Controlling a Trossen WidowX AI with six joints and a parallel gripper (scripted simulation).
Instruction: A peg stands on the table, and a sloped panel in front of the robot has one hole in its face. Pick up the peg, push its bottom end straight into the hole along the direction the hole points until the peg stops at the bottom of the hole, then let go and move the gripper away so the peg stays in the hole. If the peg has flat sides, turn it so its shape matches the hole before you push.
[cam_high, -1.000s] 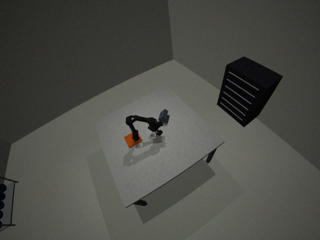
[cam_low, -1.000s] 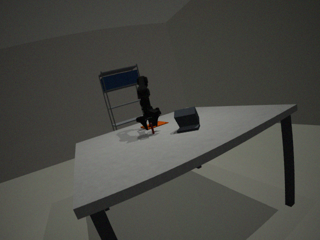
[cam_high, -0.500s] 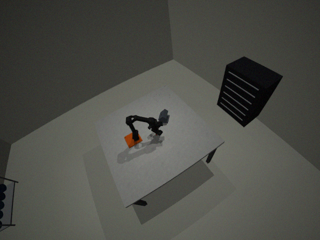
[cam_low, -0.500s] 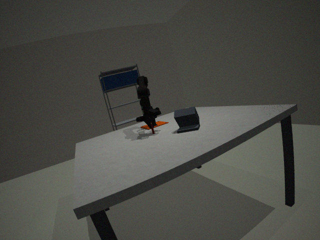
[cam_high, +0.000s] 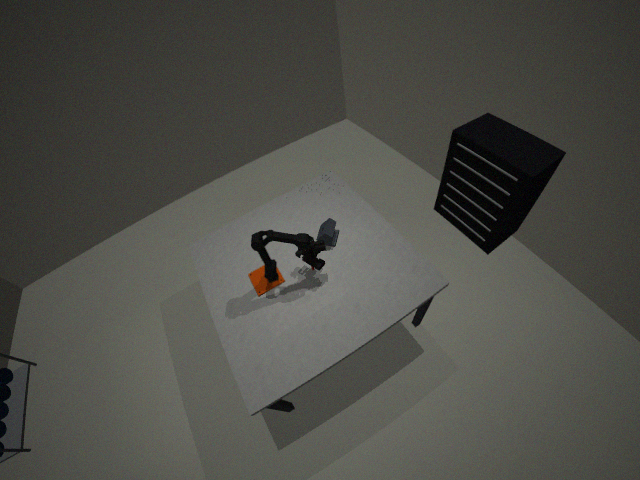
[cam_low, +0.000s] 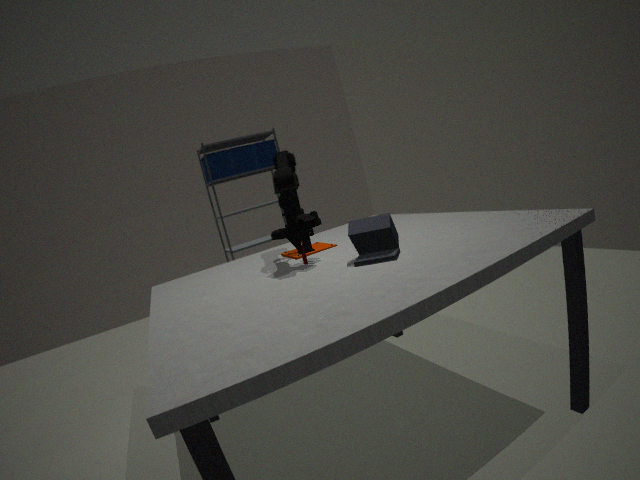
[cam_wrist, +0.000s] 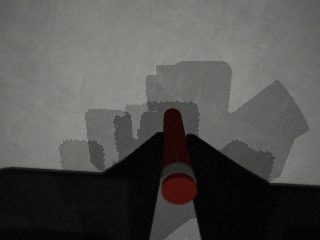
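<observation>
The red round peg (cam_high: 312, 268) (cam_low: 305, 257) (cam_wrist: 174, 131) is upright, with a grey band near its top end. My gripper (cam_low: 302, 241) (cam_wrist: 174, 140) is shut on the peg, one dark finger on each side, with the round top end nearest the wrist camera. The peg's bottom end is at or very near the table top (cam_high: 361, 294) (cam_low: 248, 330); I cannot tell whether it touches. The blue-grey sloped panel block (cam_high: 327, 231) (cam_low: 374, 233) stands a short way from the gripper. Its hole cannot be made out in any view.
The orange base plate (cam_high: 257, 283) (cam_low: 326, 246) of the arm lies on the table behind the gripper. A black drawer cabinet (cam_high: 480, 191) and a shelf rack with blue contents (cam_low: 240, 160) stand off the table.
</observation>
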